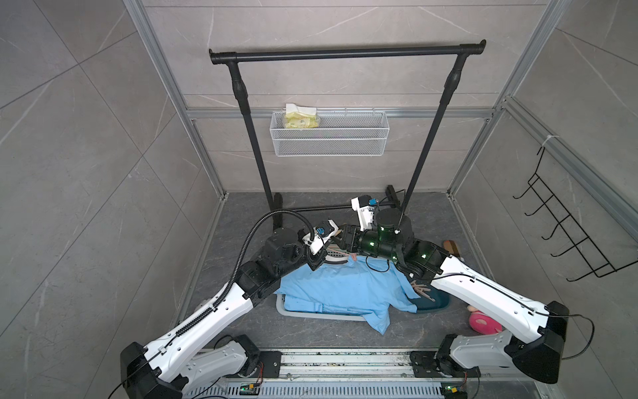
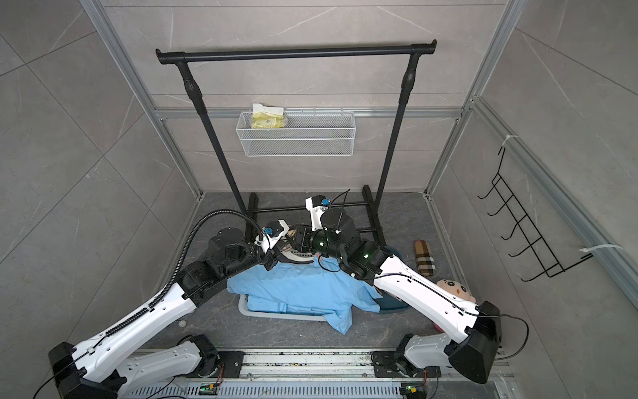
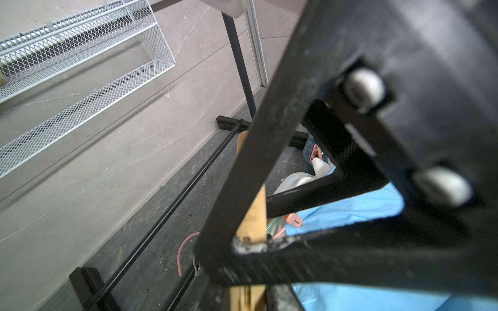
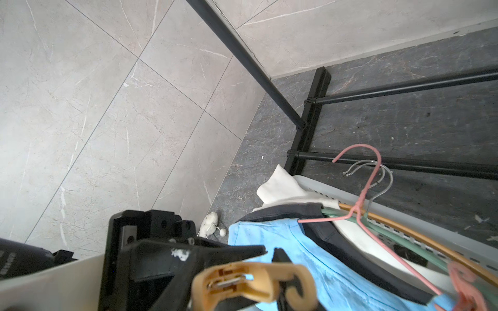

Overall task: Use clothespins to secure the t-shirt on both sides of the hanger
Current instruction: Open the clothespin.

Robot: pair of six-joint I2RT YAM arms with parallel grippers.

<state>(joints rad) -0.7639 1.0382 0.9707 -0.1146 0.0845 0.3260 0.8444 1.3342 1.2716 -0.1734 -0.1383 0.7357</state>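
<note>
Dark marbled floor point(image 1: 310, 331), grey tiled walls point(image 1: 86, 138)

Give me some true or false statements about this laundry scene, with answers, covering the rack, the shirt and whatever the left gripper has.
1. The garment rack's top rail has a hanger hooked on it. False: the rail is bare.
2. The light blue t-shirt lies draped over the laundry basket on the floor. True.
3. The left gripper pinches a pink clothespin. False: it pinches a tan clothespin.
4. The white mesh wall basket holds a yellow packet at one end. True.
</note>
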